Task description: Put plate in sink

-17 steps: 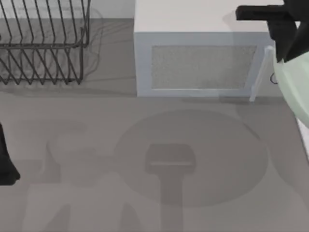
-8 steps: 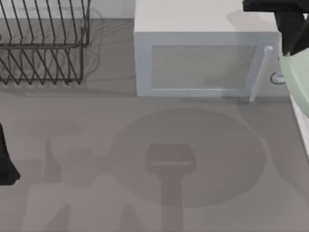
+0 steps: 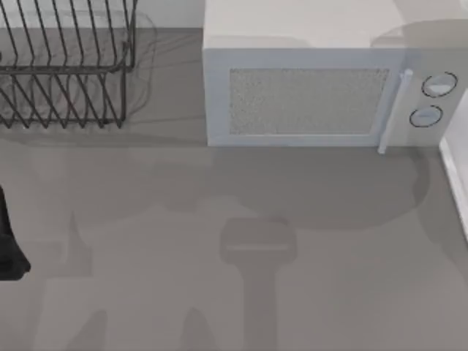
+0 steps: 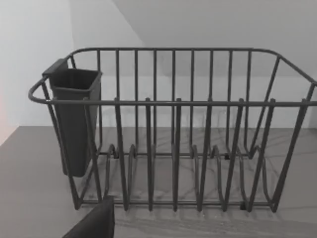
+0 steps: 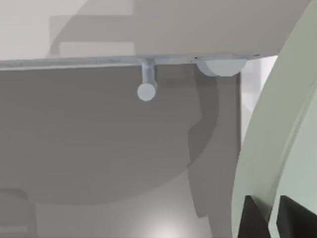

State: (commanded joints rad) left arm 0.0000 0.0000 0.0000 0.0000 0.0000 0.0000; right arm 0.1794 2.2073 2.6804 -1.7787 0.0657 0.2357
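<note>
pale mint-green plate [image 5: 277, 148], grey-white microwave [image 3: 307, 95], black wire dish rack [image 3: 66, 66]

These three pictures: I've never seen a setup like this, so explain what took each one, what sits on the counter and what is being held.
This is a rendered simulation of two robot arms working at a grey counter.

The top view looks down at a slant. It shows a black wire dish rack at the back left, a grey-white microwave with two round knobs at the back right, and the thin white rim of the sink at the right edge. The dark shape at the left edge is the parked left arm.

The left wrist view comes from a camera on that arm; it faces the dish rack and its dark cutlery cup.

The right wrist view comes from the other arm's camera. Its dark fingers grip the edge of a pale mint-green plate, with the microwave's top and handle behind.
</note>
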